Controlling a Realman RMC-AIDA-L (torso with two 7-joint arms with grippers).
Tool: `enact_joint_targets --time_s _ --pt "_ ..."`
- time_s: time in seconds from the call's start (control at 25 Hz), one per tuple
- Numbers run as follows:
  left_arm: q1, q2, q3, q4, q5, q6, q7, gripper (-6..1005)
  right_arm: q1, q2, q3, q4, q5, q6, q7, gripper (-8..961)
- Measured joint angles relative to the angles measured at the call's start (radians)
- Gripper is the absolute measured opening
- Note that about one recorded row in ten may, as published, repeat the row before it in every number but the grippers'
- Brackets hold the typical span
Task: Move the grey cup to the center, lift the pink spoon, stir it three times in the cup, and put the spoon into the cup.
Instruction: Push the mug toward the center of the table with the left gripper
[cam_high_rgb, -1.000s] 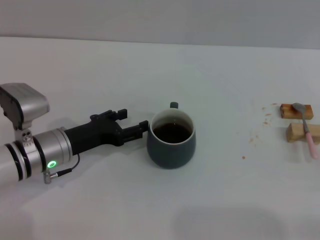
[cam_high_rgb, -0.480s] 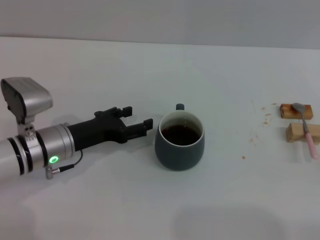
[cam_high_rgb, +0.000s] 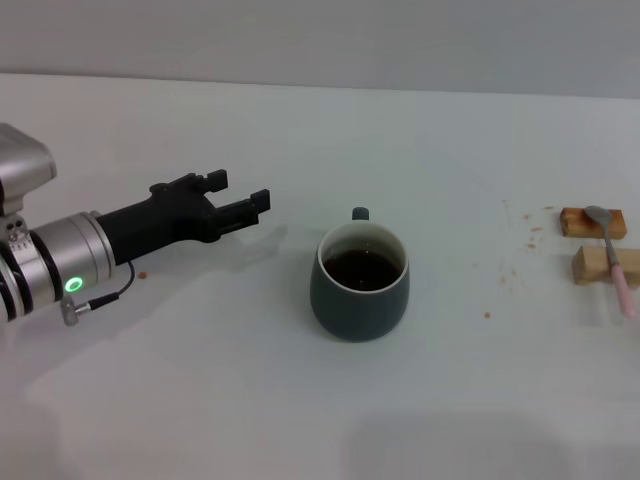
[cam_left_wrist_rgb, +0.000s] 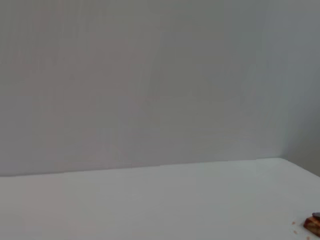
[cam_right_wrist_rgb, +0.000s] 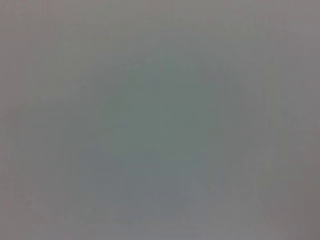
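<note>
Now: left arm reaches in low from the left, forearm near level, its claw (cam_high_rgb: 240, 200) empty, prongs parted, well apart from the grey cup (cam_high_rgb: 360, 283). Cup upright mid-table (cam_high_rgb: 300, 420), dark liquid inside, handle facing away. Pink spoon (cam_high_rgb: 612, 253) lies across two wooden blocks (cam_high_rgb: 596, 243) far right. Right claw nowhere in view.

no legible txt (any view)
</note>
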Motion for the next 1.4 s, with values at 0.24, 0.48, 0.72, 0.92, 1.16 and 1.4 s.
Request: enact_joint_targets --time_s 0.24,0.48,0.72,0.92,1.16,1.4 --pt "-0.027 0.002 0.002 0.004 0.002 -0.005 -0.004 831 -0.034 -0.001 -0.015 -0.004 -0.015 -0.05 0.086 514" --pt "-0.069 -0.007 0.009 0.026 0.003 -0.009 -0.007 831 -0.052 0.001 -0.106 0.002 -0.016 -0.066 0.093 514" --pt "-0.101 -0.014 0.01 0.041 0.004 -0.025 -0.008 831 -0.047 0.003 -0.207 0.008 -0.016 -0.048 0.093 514" --pt "-0.11 -0.016 0.003 0.042 0.002 -0.036 -0.008 831 -0.037 0.002 -0.241 0.026 -0.016 -0.027 0.093 515" --pt "-0.098 -0.012 -0.026 0.042 -0.001 -0.035 -0.008 831 -0.025 0.002 -0.272 0.039 -0.016 0.004 0.093 515" --pt "-0.077 0.007 -0.115 0.04 -0.002 -0.008 -0.007 831 -0.01 0.002 -0.298 0.048 -0.016 0.036 0.094 514"
